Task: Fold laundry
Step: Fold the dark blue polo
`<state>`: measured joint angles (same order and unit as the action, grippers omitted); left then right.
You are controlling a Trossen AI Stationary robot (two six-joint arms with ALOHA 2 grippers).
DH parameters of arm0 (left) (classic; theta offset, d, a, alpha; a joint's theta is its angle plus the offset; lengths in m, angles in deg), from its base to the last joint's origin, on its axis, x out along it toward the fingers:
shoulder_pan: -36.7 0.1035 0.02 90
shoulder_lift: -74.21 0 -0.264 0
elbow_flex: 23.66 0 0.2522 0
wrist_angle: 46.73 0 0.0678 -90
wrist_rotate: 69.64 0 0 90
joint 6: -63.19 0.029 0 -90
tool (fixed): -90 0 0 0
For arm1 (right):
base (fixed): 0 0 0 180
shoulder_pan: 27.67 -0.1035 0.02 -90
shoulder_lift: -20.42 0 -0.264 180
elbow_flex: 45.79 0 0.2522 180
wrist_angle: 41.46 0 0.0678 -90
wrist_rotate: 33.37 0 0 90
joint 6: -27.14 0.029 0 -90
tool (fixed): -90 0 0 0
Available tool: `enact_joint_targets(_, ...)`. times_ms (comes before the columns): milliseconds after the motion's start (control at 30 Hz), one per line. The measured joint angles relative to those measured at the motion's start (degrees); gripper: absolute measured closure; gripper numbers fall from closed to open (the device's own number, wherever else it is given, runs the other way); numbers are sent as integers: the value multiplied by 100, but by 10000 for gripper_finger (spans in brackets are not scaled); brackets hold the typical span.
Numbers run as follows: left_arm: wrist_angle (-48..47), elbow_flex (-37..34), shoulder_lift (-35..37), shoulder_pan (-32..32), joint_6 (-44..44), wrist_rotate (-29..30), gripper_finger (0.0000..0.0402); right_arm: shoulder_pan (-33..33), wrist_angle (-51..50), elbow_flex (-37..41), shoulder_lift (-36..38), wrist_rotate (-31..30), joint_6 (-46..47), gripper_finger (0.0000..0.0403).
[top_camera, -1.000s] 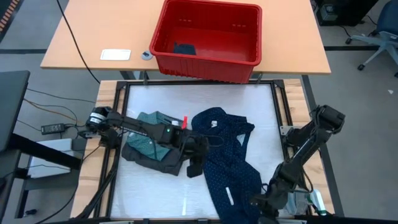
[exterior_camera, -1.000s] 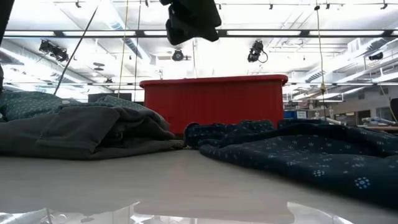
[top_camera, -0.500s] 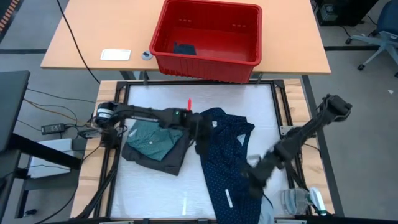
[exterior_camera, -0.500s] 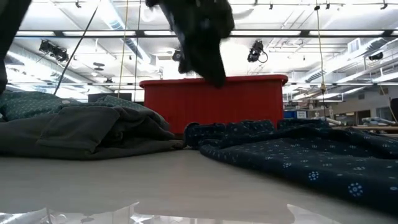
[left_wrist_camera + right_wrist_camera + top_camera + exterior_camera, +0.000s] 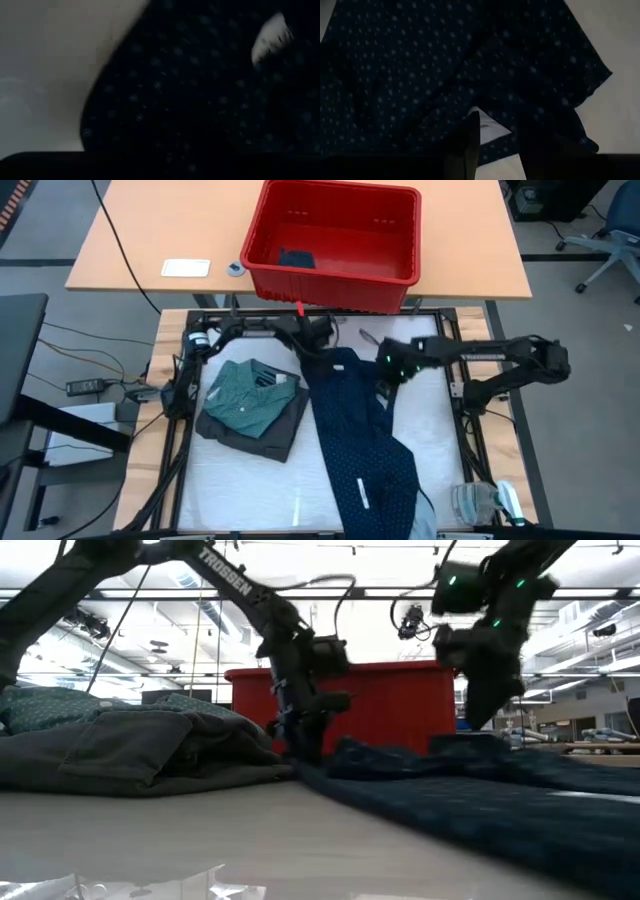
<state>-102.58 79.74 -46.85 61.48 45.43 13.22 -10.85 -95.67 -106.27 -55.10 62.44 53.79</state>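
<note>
A long navy dotted garment (image 5: 365, 450) lies spread on the white table, running from the far middle to the near right. My left gripper (image 5: 322, 345) is down at its far left end (image 5: 305, 735), where navy cloth (image 5: 190, 90) fills the wrist view. My right gripper (image 5: 385, 375) hangs open just above the garment's far right part (image 5: 420, 75), next to a gap in the cloth where the white table shows. A folded teal dotted shirt (image 5: 245, 395) rests on a charcoal piece (image 5: 275, 435) at the left.
A red basket (image 5: 330, 285) with a dark piece (image 5: 295, 258) inside stands on the wooden table beyond the far edge, beside a white card (image 5: 186, 268). A clear plastic item (image 5: 485, 505) lies at the near right corner. A black frame (image 5: 450, 380) borders the table.
My left gripper has swung from beside the folded stack toward the far edge and come down at the navy garment's far left end. My right gripper has swept from the near right corner toward the far edge and now tips down over the garment's far right part.
</note>
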Motion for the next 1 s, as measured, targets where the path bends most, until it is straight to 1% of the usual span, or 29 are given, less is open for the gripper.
enact_joint_targets(100,152,19,85,422,102,47,287,491,273,0,-285,129,-638,281)
enact_joint_targets(200,277,177,150,770,397,117,287,885,484,0,-595,61,-1074,285)
enact_joint_targets(233,399,242,151,876,508,121,287,1014,544,0,-710,-14,-1164,286)
enact_joint_targets(367,357,612,149,1192,665,96,287,1433,703,0,-1084,-351,-1327,294)
enact_joint_targets(433,113,878,150,1261,615,32,287,1589,758,0,-1128,-341,-1365,299)
enact_joint_targets(533,-381,1321,173,1232,746,-62,287,1706,849,0,-898,-162,-1473,305)
enact_joint_targets(633,-872,1748,191,1069,1222,-68,287,1718,950,0,-446,-222,-1543,307)
enact_joint_targets(733,-950,1847,199,921,1451,20,287,1735,979,0,40,-476,-1467,307)
enact_joint_targets(800,-996,1873,197,897,1445,-70,287,1755,979,0,331,-396,-1297,307)
enact_joint_targets(833,-981,1882,197,893,1445,-217,287,1757,979,0,456,-251,-1161,307)
enact_joint_targets(900,-925,1889,197,873,1468,-690,287,1744,988,0,669,191,-866,307)
enact_joint_targets(1000,-857,1889,197,773,1803,-1480,287,1580,1049,0,864,785,-194,307)
